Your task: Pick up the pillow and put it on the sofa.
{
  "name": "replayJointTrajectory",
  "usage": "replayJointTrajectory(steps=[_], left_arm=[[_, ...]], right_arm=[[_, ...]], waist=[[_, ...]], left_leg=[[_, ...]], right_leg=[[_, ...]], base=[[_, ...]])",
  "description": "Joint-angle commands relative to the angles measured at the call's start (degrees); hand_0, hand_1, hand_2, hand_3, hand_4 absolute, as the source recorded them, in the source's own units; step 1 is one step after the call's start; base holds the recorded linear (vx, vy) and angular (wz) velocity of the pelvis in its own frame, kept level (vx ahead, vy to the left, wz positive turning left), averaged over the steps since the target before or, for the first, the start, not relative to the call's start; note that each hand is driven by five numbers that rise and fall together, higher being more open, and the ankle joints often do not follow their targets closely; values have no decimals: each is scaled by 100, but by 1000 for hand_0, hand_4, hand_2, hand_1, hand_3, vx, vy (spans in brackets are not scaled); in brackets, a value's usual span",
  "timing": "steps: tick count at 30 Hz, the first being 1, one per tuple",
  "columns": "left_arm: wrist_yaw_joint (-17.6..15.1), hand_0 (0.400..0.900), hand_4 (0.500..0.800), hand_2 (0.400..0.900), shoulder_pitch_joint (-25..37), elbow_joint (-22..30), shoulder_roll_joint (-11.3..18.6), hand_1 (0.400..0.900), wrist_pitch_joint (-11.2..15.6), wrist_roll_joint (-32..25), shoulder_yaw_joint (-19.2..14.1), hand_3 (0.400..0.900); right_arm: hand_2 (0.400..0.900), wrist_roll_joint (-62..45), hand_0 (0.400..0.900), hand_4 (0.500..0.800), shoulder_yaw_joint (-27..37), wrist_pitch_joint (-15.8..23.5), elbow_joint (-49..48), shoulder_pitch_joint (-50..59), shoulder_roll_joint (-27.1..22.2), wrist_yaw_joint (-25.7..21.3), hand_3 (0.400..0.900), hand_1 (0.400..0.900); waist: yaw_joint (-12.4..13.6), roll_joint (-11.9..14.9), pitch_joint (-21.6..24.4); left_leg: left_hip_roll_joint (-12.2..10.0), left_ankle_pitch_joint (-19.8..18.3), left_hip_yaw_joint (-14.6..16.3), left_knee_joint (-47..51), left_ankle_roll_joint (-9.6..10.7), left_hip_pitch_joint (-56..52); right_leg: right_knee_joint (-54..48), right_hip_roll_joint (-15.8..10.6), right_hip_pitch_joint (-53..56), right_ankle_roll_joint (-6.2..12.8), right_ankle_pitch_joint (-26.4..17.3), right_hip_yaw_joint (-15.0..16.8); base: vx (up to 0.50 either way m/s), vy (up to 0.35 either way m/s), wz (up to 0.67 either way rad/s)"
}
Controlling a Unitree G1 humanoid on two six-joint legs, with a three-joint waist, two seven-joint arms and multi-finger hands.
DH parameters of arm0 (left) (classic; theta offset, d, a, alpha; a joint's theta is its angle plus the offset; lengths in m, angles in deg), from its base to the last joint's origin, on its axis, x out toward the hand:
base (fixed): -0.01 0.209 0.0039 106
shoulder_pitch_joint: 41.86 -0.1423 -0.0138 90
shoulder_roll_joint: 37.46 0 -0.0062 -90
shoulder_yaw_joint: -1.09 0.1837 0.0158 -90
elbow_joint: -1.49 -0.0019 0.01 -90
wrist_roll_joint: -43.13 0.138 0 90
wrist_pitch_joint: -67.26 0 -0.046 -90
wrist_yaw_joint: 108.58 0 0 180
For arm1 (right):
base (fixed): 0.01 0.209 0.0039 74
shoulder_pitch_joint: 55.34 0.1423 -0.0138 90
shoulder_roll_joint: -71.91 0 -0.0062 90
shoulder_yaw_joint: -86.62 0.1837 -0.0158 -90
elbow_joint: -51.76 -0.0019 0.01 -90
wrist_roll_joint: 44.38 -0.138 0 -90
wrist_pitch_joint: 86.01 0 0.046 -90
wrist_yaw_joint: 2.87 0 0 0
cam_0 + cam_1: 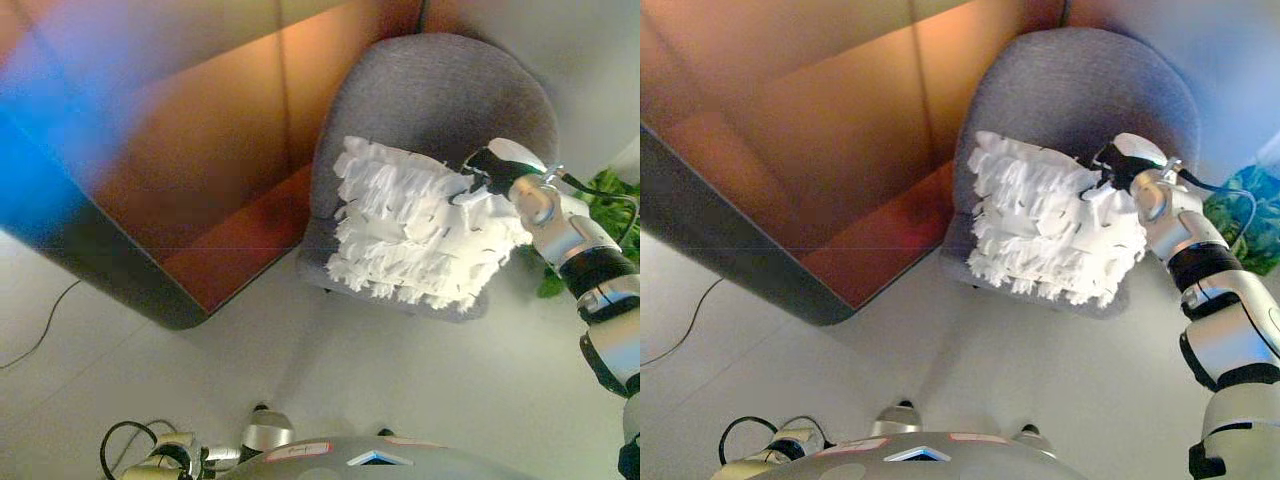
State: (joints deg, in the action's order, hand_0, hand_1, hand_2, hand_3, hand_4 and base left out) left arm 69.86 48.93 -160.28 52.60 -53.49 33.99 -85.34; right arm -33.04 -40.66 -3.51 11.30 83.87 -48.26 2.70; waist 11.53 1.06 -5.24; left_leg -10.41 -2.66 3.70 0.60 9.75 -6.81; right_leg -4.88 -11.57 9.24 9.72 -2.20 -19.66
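Left eye view: an orange-brown partition (pixel 200 170) with a dark rounded edge fills the left. Beside it stands the sofa (pixel 440 100), a rounded grey fabric seat. On its seat lies the pillow (pixel 410 225), square, white and shaggy with ruffled strips. The right hand (pixel 485 172) touches its upper right corner; whether the fingers grip, I cannot tell. A green plant (pixel 610 200) stands behind the arm.

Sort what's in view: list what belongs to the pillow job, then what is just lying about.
Belongs to the job:
- white fringed pillow, over the seat
- grey sofa chair
- right hand, on the pillow's upper right corner; whether its fingers grip the fabric, I cannot tell
- left hand, low at the bottom edge

Just there:
- orange panel
- green plant
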Motion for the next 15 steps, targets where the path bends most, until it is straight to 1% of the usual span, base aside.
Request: replayJointTrajectory(steps=[1, 2, 3, 4, 5, 7, 10, 12, 13, 15], left_arm=[[-206, 900, 800, 900, 144, -522, 371, 900, -179, 172, 763, 900], [-179, 900, 800, 900, 177, -494, 378, 900, -177, 170, 787, 900], [-166, 900, 800, 900, 190, -483, 377, 900, -186, 171, 798, 900], [-159, 900, 800, 900, 217, -464, 365, 900, -205, 163, 824, 900], [-169, 900, 800, 900, 249, -436, 363, 900, -182, 116, 867, 900], [-169, 900, 800, 900, 332, -382, 357, 900, -129, -1, 955, 900], [-188, 900, 800, 900, 402, -333, 345, 900, -70, -89, 1016, 900], [-179, 900, 800, 900, 395, -312, 350, 900, -35, -108, 1016, 900], [-184, 900, 800, 900, 348, -290, 359, 900, 40, -122, 1009, 900], [-198, 900, 800, 900, 281, -262, 370, 900, 131, -138, 985, 900]], right_arm=[[400, -330, 400, 500, 33, 100, 422, 2033, -44, -244, 400, 400], [400, -348, 400, 500, -23, -27, 496, 2146, -34, -170, 400, 400], [420, -374, 420, 512, -42, -104, 527, 2183, -37, -178, 420, 420], [900, -388, 900, 800, -82, -299, 593, 2250, -55, -386, 900, 900], [900, -334, 900, 800, -102, -362, 754, 2373, -47, -514, 900, 900], [900, -486, 900, 800, -173, -561, 1024, 2647, -55, -603, 900, 900], [900, -481, 900, 800, -294, -664, 1318, 2989, -178, -762, 900, 900], [900, -496, 900, 800, -397, -751, 1456, 3172, -266, -784, 900, 900], [900, -539, 900, 800, -451, -843, 1519, 3268, -363, -757, 900, 900], [900, -602, 900, 800, -505, -895, 1599, 3344, -450, -788, 900, 900]], waist=[[364, 84, 121], [389, 56, 77], [398, 43, 59], [416, 11, 20], [434, -28, -51], [465, -103, -206], [527, -171, -402], [554, -192, -483], [575, -200, -542], [591, -204, -591]], left_leg=[[-179, 667, -318, 139, -65, 460], [-187, 676, -371, 117, -56, 530], [-190, 681, -394, 109, -53, 557], [-197, 692, -444, 96, -51, 614], [-206, 697, -511, 61, -37, 705], [-224, 706, -626, 11, -26, 900], [-231, 716, -756, -35, -30, 1149], [-241, 732, -808, -51, -33, 1259], [-250, 741, -837, -55, -35, 1319], [-259, 752, -860, -56, -36, 1369]], right_leg=[[595, -374, -468, -23, -50, -5], [634, -389, -532, -28, -37, -24], [651, -394, -560, -32, -32, -31], [691, -400, -621, -44, -21, -43], [741, -410, -710, -52, -1, -31], [837, -415, -913, -77, 40, -23], [928, -412, -1163, -98, 64, -36], [969, -404, -1277, -107, 68, -43], [997, -394, -1350, -115, 70, -48], [1026, -380, -1422, -123, 71, -54]], base=[[-48, -33, 16], [-37, -32, 12], [-30, -36, 12], [-51, -36, 11], [-112, -51, 12], [-171, -71, 10], [-135, -73, 8], [-115, -76, 7], [-96, -71, 6], [-70, -59, 2]])
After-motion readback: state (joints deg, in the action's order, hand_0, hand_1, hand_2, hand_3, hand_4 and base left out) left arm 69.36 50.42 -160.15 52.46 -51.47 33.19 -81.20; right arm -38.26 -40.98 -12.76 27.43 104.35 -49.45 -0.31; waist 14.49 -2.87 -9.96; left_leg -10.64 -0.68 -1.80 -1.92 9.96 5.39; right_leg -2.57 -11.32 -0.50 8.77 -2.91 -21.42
